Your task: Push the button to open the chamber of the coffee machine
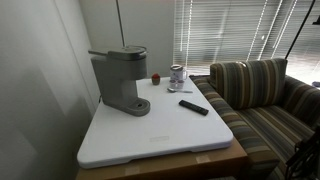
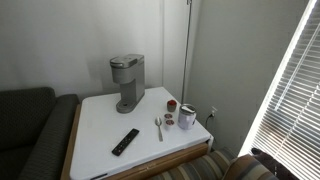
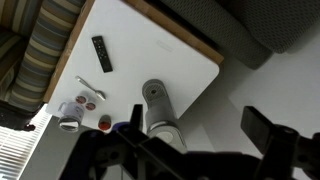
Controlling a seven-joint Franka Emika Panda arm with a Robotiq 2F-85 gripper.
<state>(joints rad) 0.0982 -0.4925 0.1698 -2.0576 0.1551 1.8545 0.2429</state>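
The matte grey coffee machine (image 1: 120, 82) stands at the back of the white table in both exterior views (image 2: 127, 85). Its rounded chamber (image 1: 126, 58) overhangs the round drip-tray base, lid flat and closed (image 2: 125, 66). I cannot make out the button. In the wrist view the machine (image 3: 158, 108) shows from high above. My gripper (image 3: 200, 130) is open and empty, its dark fingers framing the machine from well above it. The gripper shows in neither exterior view.
A black remote (image 1: 193, 106) (image 2: 125, 141) lies mid-table. A mug (image 2: 187, 116), a small red object (image 2: 172, 104) and a spoon (image 2: 158, 127) sit near the window side. A striped sofa (image 1: 260, 100) and a dark sofa (image 2: 25, 130) flank the table (image 1: 150, 135).
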